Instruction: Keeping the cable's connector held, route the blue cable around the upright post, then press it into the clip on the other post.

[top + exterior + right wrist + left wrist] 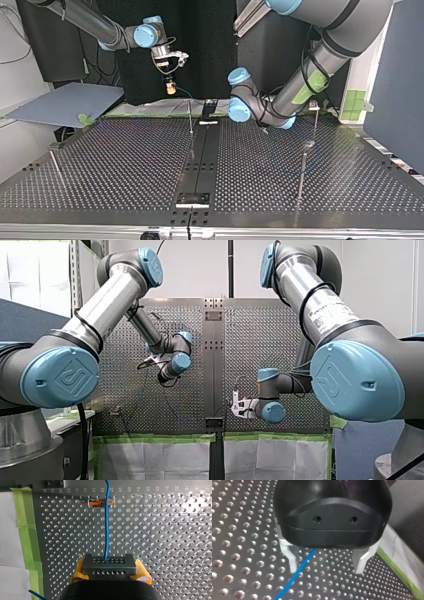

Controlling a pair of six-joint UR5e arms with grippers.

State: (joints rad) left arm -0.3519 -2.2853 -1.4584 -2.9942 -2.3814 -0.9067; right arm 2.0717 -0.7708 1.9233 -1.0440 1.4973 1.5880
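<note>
Front view: my left arm's black gripper with metal fingers hangs just right of the middle of the perforated metal table. My right arm's gripper sits left of the middle.

Top view: I count four thin upright metal posts: one at the far middle, two at this view's right, one at its near left. Which one carries the clip I cannot tell.

Left wrist view: the two fingers stand wide apart. The thin blue cable runs between them, close to one finger, gripped by neither.

Right wrist view: two yellow pads clamp one grey, hole-dotted connector block. The one cable leaves it and runs away past an orange fitting.

Risk, as I judge it: the loose cable could slip out from between the open left fingers before they close. Hauling it tight round a post could also tug against the held connector or bend the thin post.
</note>
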